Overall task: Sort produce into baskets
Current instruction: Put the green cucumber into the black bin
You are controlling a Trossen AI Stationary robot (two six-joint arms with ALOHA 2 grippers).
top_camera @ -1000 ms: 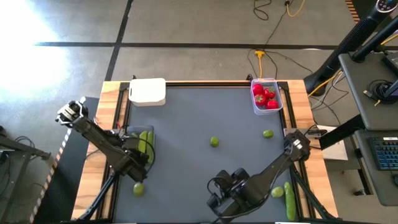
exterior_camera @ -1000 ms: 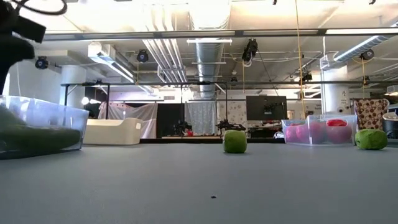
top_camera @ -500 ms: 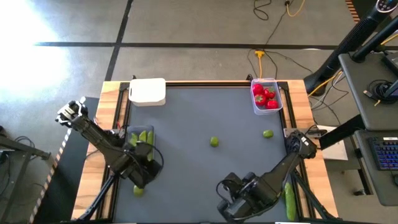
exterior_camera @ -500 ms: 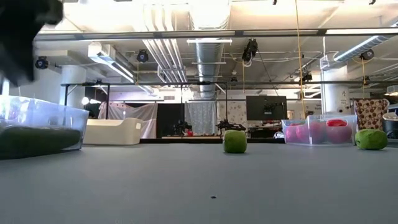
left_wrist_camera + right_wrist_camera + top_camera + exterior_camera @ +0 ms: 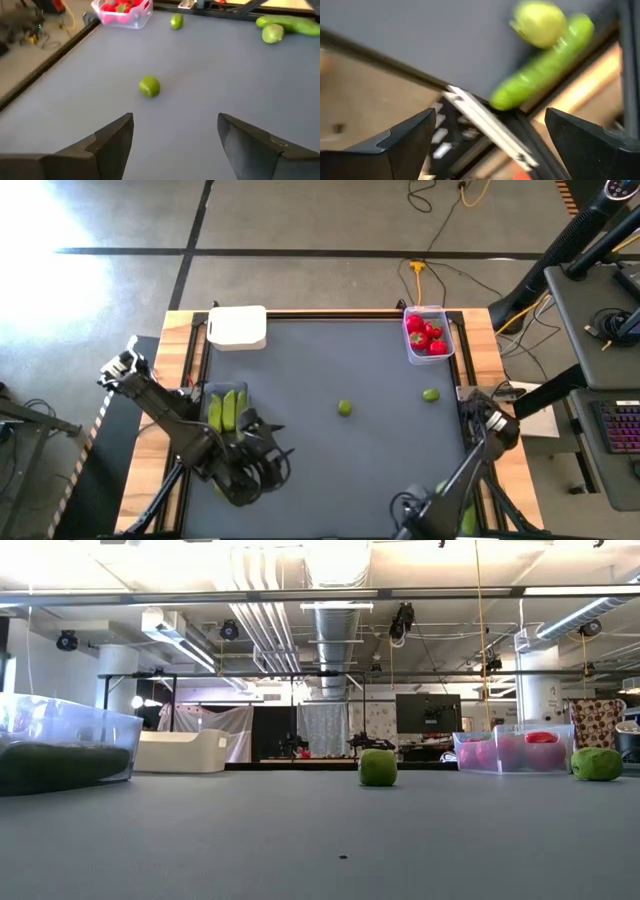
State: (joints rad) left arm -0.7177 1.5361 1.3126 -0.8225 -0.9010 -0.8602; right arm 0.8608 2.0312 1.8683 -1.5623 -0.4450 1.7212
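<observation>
Sorting underway: left gripper point(image 5: 262, 470), jaws spread & empty, hangs lower left of the high view beside the clear tub point(image 5: 226, 409) w/ pods; red pieces sit in the tub upper right point(image 5: 429, 334). Right gripper point(image 5: 425, 520), also spread w/ nothing held, sits bottom edge near a ball point(image 5: 539, 23) & pod point(image 5: 540, 65). Two balls point(image 5: 344, 408) lie mid-table. Best bet: center jaws over one ball, close gently so it can't roll.
</observation>
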